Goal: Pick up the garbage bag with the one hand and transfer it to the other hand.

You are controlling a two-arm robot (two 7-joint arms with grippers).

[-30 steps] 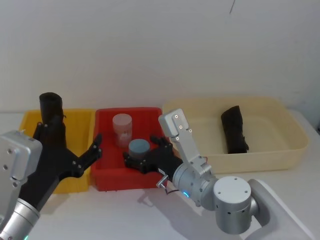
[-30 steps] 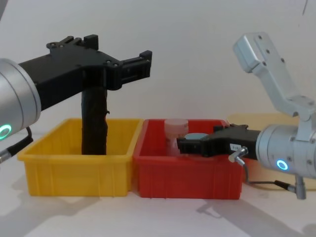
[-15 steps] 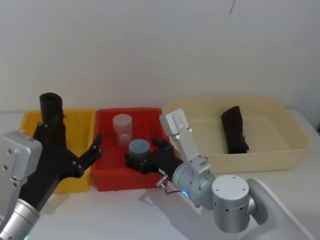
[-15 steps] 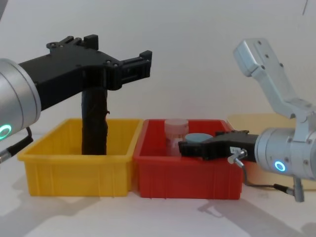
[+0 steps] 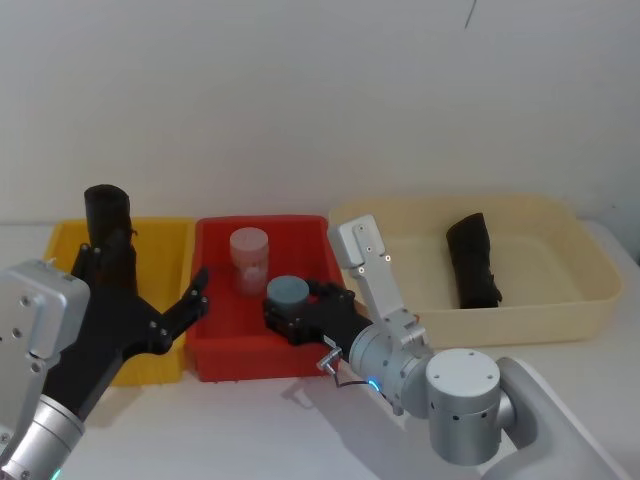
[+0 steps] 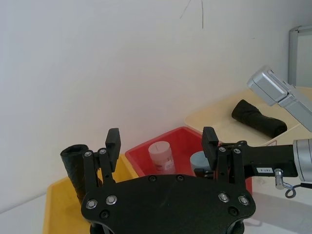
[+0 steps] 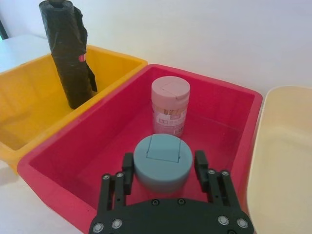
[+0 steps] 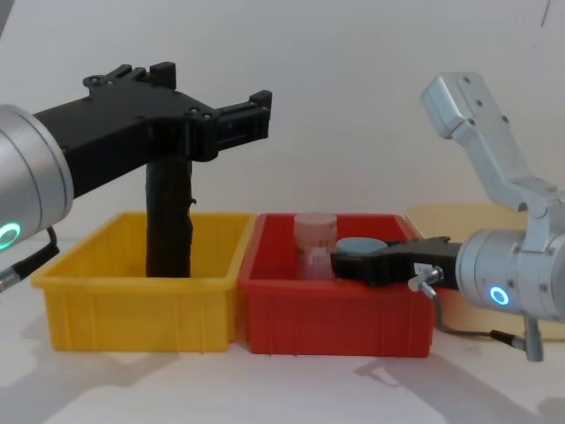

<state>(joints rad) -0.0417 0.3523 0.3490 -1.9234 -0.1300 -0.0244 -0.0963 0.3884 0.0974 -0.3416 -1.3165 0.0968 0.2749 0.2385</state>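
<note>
**Garbage bag: upright in yellow bin, not yet gripped**

The garbage bag [image 5: 106,215] is found standing on end in the yellow bin [image 5: 60,240], at about ten o'clock in the head view. Its top rises well above the bin wall. Its surface is matte black film, creased in places.

The left gripper [image 5: 137,268] is held over the yellow bin with its jaws spread wide and nothing between them. In the left wrist view the bag stands just outside one finger, not in the gap.

The right gripper [image 7: 164,161] is held low in the red bin [image 5: 215,230], at four to five o'clock from the pink jar. Its jaws are spread on either side of a blue-lidded jar [image 5: 288,292]; contact with the lid cannot be confirmed.

A second black roll [image 5: 472,262] lies flat in the beige tray [image 5: 590,260] at two o'clock.

Handling is judged as follows:
- The roll is expected to be light and fairly firm through its core.
- The outer film is likely soft and slippery, so the wrap may shift under the pads.
- Toppling is considered likely if the roll is nudged, since it is tall and narrow.
- A grip across the upper body, clear of the bin wall, is recommended.
- The lower length should be left free for the receiving gripper.
</note>
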